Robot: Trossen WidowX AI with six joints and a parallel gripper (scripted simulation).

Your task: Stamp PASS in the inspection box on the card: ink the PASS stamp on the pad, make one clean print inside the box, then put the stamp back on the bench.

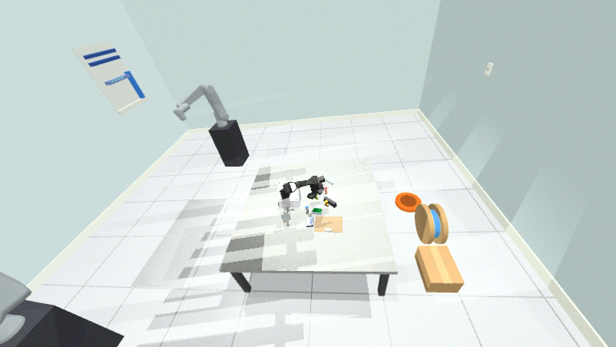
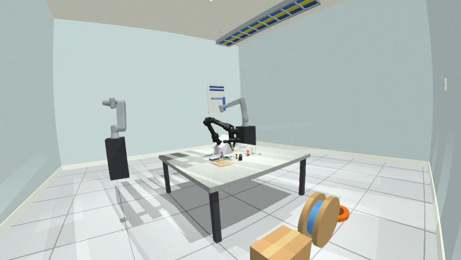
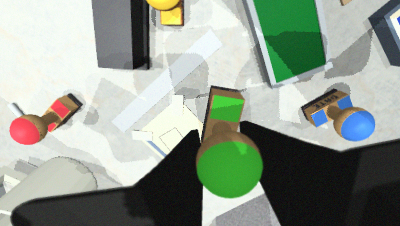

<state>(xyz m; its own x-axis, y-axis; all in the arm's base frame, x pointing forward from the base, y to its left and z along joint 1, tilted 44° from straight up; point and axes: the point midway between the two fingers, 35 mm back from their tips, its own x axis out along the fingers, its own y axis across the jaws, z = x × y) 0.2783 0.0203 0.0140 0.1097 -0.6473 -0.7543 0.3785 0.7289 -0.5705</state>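
My gripper (image 1: 316,196) (image 2: 231,144) (image 3: 219,132) is shut on the green-knobbed stamp (image 2: 231,147) (image 3: 230,167), held knob toward the wrist camera, above the bench. Its lettering does not show. The ink pad (image 1: 317,210) (image 2: 226,157) (image 3: 295,42) is a green rectangle in a pale tray, ahead and to the right of the held stamp in the wrist view. The cream card (image 3: 160,123) lies partly behind the left finger and the stamp; a small outlined box (image 3: 161,136) shows on it. I cannot see any print in the visible part.
A red-knobbed stamp (image 3: 26,131) stands left and a blue-knobbed stamp (image 3: 355,124) right. A yellow-knobbed stamp (image 3: 171,16) is beside a dark block (image 3: 114,37). A pale strip (image 3: 167,80) lies beyond the card. A tan board (image 1: 332,220) lies beyond the pad.
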